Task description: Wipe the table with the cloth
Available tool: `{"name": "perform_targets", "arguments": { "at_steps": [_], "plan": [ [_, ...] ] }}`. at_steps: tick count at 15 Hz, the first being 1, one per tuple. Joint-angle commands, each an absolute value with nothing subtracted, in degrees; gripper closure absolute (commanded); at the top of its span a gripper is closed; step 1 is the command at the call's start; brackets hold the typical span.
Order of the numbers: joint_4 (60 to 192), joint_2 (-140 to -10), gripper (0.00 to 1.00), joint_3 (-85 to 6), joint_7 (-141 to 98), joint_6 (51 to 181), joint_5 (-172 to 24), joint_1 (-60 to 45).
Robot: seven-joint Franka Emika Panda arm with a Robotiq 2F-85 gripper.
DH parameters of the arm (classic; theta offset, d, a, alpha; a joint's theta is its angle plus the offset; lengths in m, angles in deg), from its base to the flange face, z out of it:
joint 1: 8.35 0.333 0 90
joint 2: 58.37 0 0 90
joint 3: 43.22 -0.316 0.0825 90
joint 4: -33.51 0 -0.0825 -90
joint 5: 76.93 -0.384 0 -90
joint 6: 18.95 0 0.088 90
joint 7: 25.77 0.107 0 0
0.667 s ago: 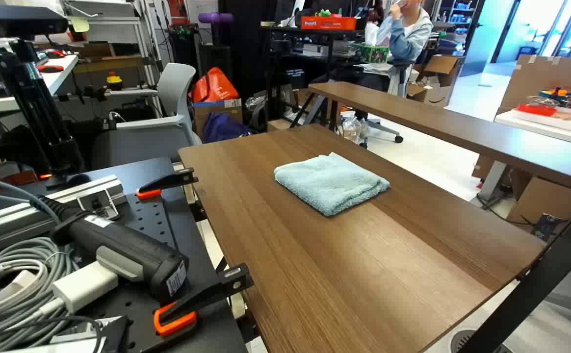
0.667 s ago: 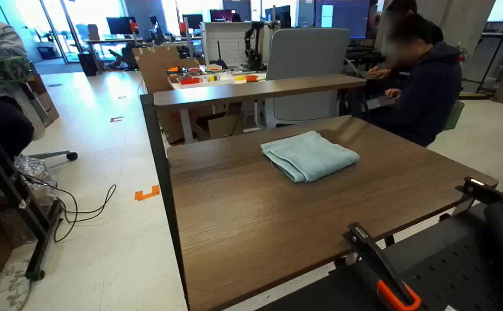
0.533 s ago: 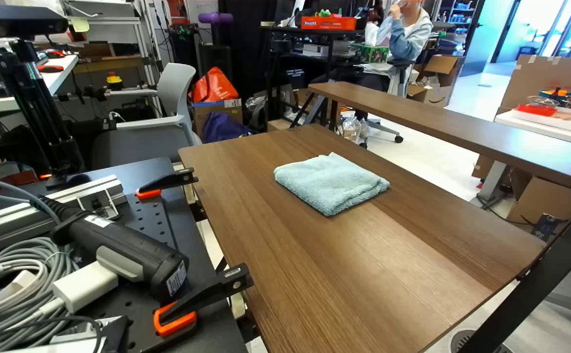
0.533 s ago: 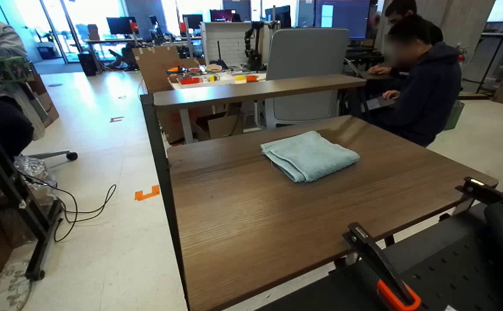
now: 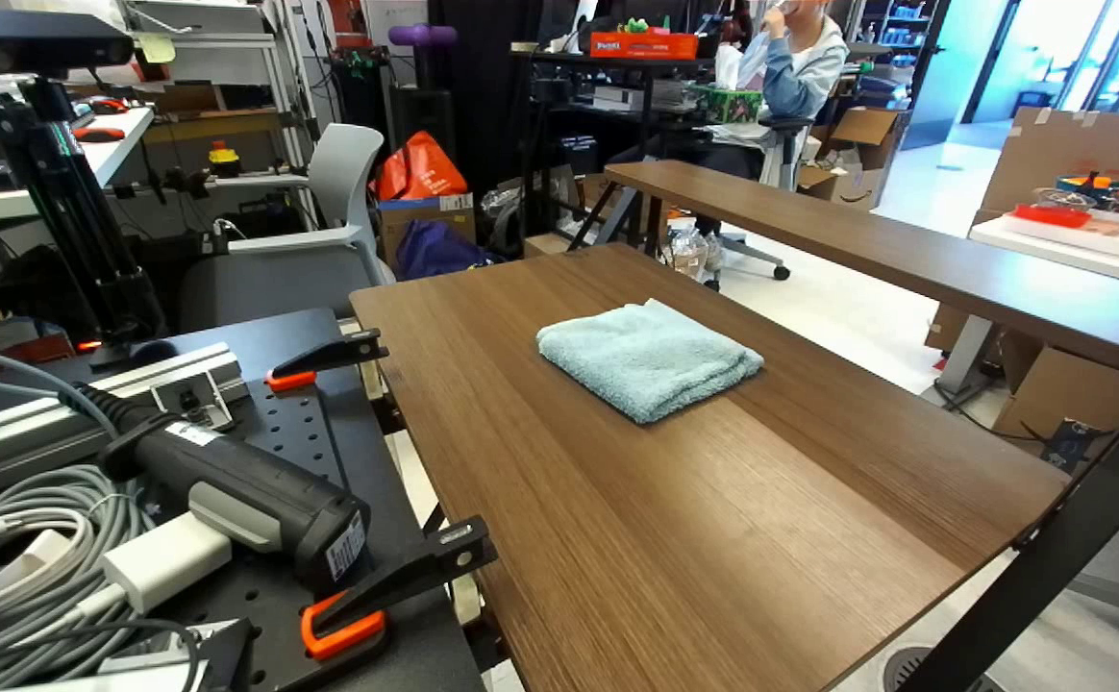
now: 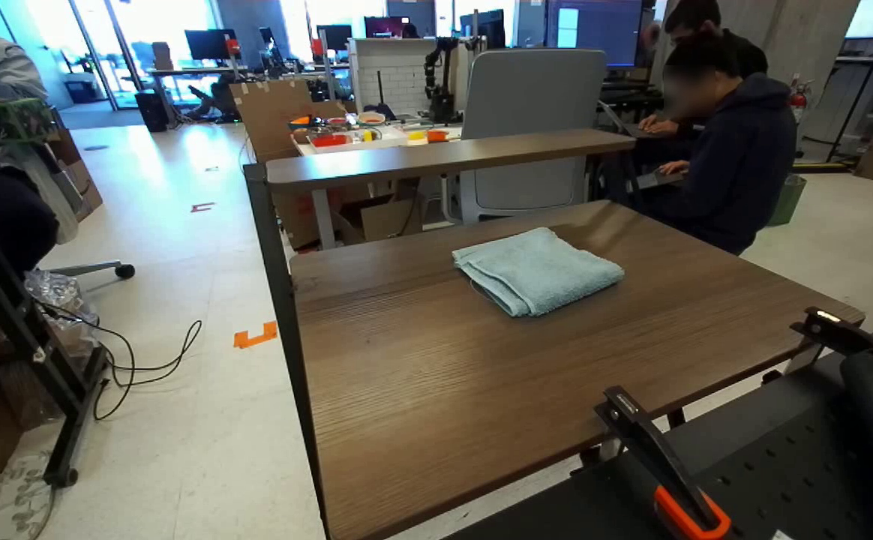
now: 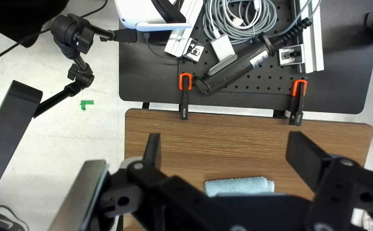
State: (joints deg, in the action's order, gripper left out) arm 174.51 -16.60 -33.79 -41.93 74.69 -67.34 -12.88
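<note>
The cloth lies folded in a light blue-teal square on the table, seen in both exterior views [image 5: 651, 360] [image 6: 538, 271]. The table has a brown wood-grain top, also in both exterior views [image 5: 713, 548] [image 6: 466, 405]. In the wrist view my gripper [image 7: 224, 138] is open with its fingers wide apart and nothing between them. It is above the table [image 7: 218, 160], apart from the cloth. One edge of the cloth [image 7: 237, 184] shows below the fingertips there; the rest is hidden behind the gripper body. The gripper is out of view in both exterior views.
A black perforated side table [image 5: 310, 432] adjoins the table, with clamps [image 7: 184, 96] [image 7: 297, 102], a black handheld tool [image 7: 234, 69], coiled cables [image 7: 241, 19] and metal rails. A dark post [image 6: 275, 300] rises at a table corner. A narrow wood-topped table [image 6: 444, 159] stands beyond. A person [image 6: 736, 165] sits nearby.
The cloth and the table have not moved. The seated person in dark clothes has shifted slightly to the left in an exterior view. The gripper shows in no earlier frame.
</note>
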Motion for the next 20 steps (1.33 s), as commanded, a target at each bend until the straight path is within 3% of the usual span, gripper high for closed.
{"name": "perform_targets", "arguments": {
  "at_steps": [1, 7, 16, 20],
  "plan": [
    [174.39, -16.6, 0.0, -33.51, -41.71, 74.53, -67.19, -12.46],
    [171.51, -22.34, 0.0, -35.0, -37.42, 75.78, -69.46, -11.64],
    [163.34, -49.98, 0.0, -37.61, -23.68, 98.66, -85.91, -10.47],
    [155.59, -63.11, 0.0, -35.84, -23.72, 99.09, -82.61, -13.51]
  ]
}}
